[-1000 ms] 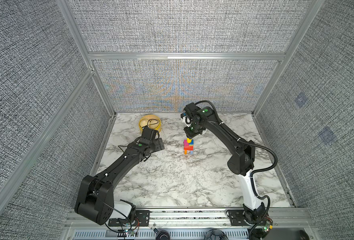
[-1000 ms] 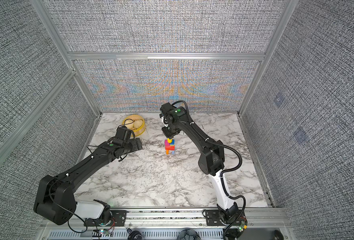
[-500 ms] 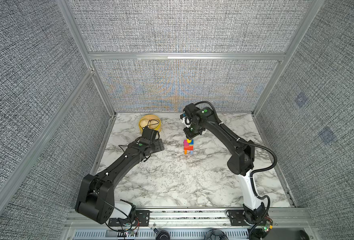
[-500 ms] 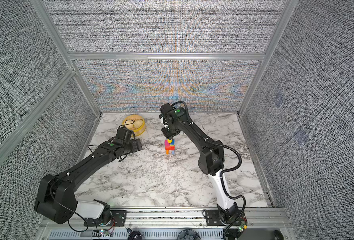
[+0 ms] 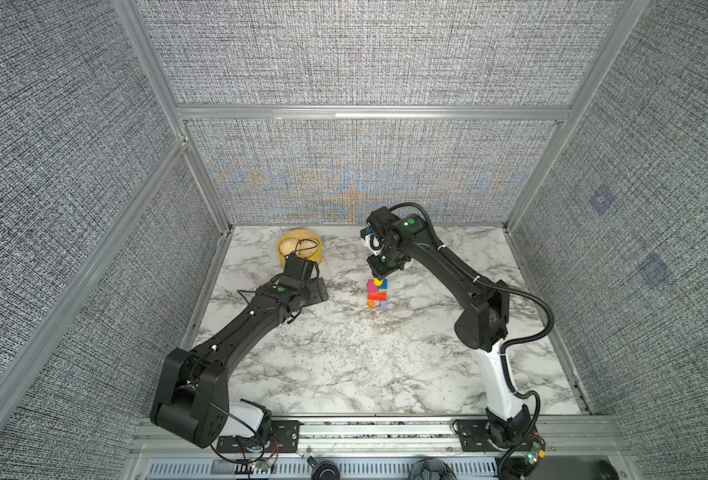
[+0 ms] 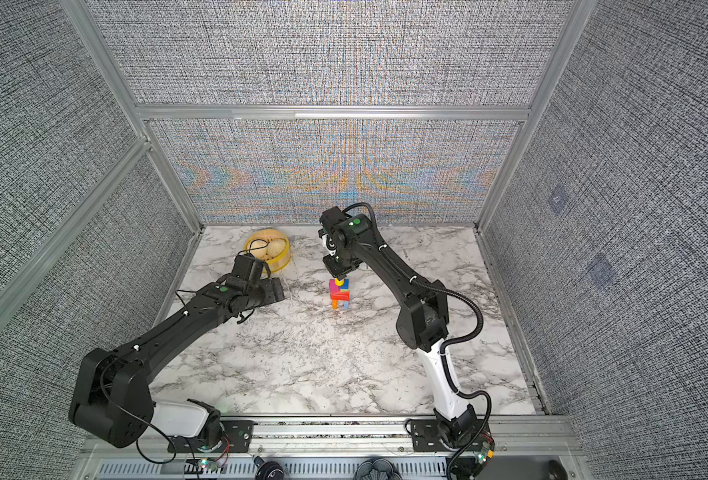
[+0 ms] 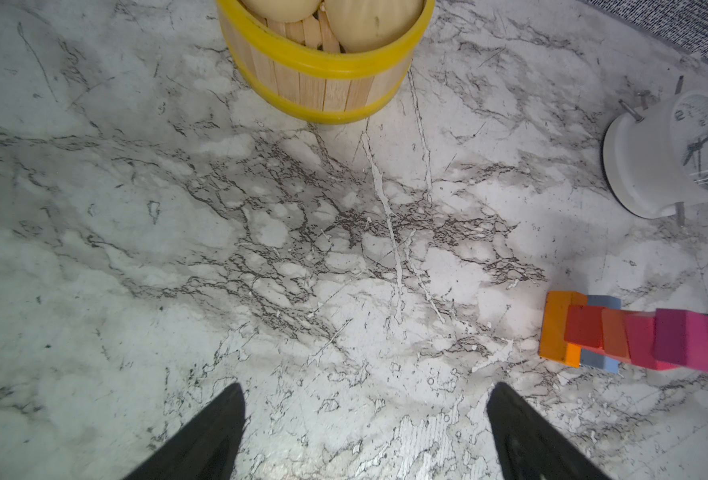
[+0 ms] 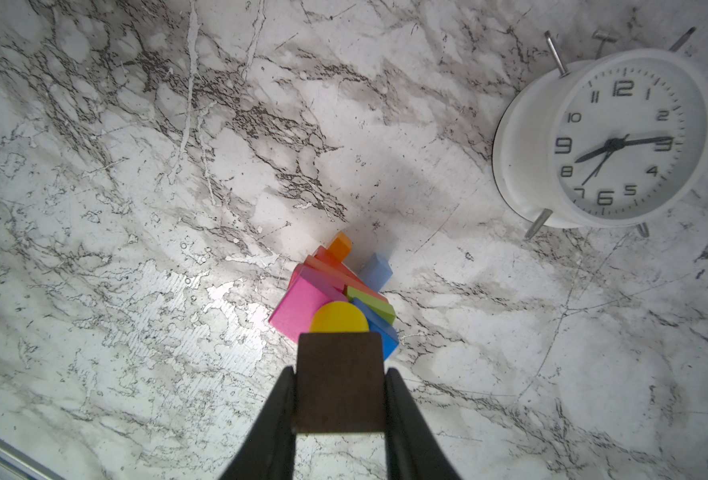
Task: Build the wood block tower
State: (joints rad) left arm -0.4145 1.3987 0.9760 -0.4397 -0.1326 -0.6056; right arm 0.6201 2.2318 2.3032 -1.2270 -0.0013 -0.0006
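The tower [image 5: 377, 293] [image 6: 339, 293] stands mid-table: orange and blue legs, red and orange bricks, pink, green and blue cubes, and a yellow cylinder [image 8: 339, 318] on top. My right gripper [image 8: 339, 374] [image 5: 381, 274] hangs just above it, shut on a dark brown block [image 8: 339, 386] that rests on the yellow cylinder. Left of the tower, my left gripper [image 7: 365, 390] [image 5: 319, 291] is low over bare marble, open and empty. The left wrist view shows the tower [image 7: 634, 336] from the side, at the frame's edge.
A yellow steamer basket [image 5: 300, 247] [image 7: 323, 75] with buns stands at the back left, just beyond the left wrist. A white alarm clock [image 8: 609, 141] [image 7: 672, 153] stands on the marble a short way from the tower. Grey walls enclose the table.
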